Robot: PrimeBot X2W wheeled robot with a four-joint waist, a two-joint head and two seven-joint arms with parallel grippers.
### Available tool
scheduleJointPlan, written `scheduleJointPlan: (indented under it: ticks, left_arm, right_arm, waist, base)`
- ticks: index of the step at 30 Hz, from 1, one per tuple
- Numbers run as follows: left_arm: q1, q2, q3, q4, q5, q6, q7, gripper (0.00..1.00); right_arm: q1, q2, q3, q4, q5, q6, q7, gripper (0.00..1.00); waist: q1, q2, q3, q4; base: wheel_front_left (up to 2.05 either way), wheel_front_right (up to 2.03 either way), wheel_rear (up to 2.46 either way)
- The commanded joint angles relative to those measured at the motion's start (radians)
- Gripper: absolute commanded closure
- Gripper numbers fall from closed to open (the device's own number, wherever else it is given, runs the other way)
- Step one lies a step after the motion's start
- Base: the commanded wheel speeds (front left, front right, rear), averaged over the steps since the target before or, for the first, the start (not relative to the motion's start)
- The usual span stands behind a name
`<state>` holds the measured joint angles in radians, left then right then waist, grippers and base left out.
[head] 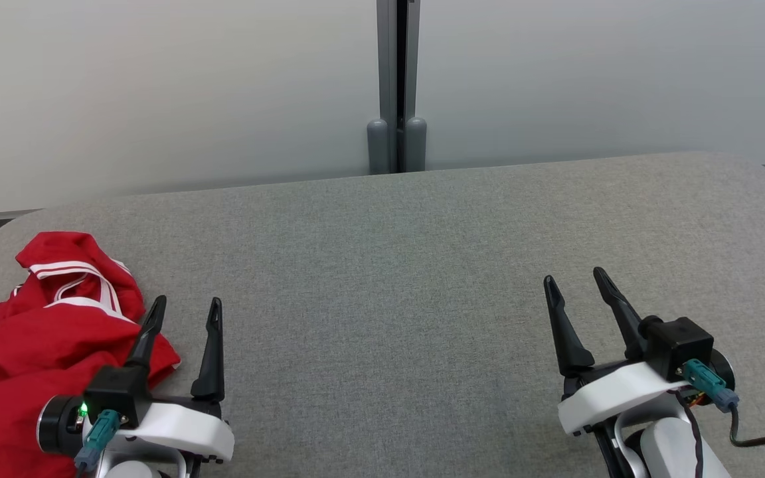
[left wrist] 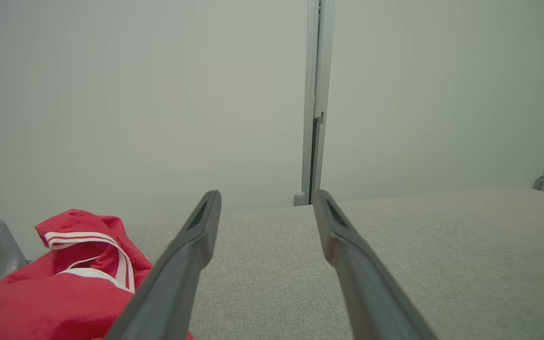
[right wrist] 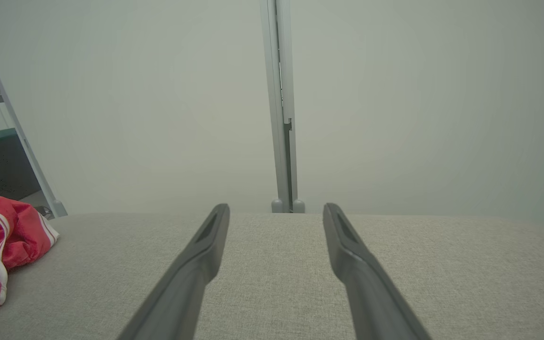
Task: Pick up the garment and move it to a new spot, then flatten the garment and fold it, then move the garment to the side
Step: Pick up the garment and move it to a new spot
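Head view: fingers of the left gripper [head: 187,302] stand apart and empty, pointing toward the rear wall [head: 157,99]. Its outer finger overlaps the edge of the garment [head: 37,332]; contact cannot be determined. Fingers of the right gripper [head: 573,275] stand apart and empty, well clear of the garment. The garment, red with white-striped trim, lies crumpled at the left end of the grey fabric surface [head: 382,265].
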<state>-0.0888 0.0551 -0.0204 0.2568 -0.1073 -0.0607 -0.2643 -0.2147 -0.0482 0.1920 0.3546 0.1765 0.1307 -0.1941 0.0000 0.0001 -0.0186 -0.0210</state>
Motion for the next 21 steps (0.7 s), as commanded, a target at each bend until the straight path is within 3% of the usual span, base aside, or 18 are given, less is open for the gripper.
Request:
scheduleJointPlan:
  ticks: [1,14,21]
  left_arm:
    - [-0.011,0.003,0.004,0.002,-0.002,-0.004,0.0,0.0]
    - [-0.019,0.002,0.005,0.025,-0.006,-0.005,0.0,0.0]
    - [-0.024,0.003,0.009,0.045,-0.013,0.002,0.0,0.0]
  right_arm:
    - [0.006,-0.004,0.0,-0.001,0.004,0.0,0.0,0.0]
    - [0.008,-0.004,0.009,0.0,0.012,0.0,-0.001,0.0]
    - [0.018,-0.003,0.029,0.0,0.033,0.0,-0.012,0.0]
  waist:
    - [0.0,-0.0001,0.0,0.0]
    - [0.0,-0.0001,-0.002,0.01]
    - [0.0,-0.0001,-0.002,0.076]
  base:
    - [0.0,0.0,0.0]
    - [0.0,0.0,0.0]
    - [0.0,0.0,0.0]
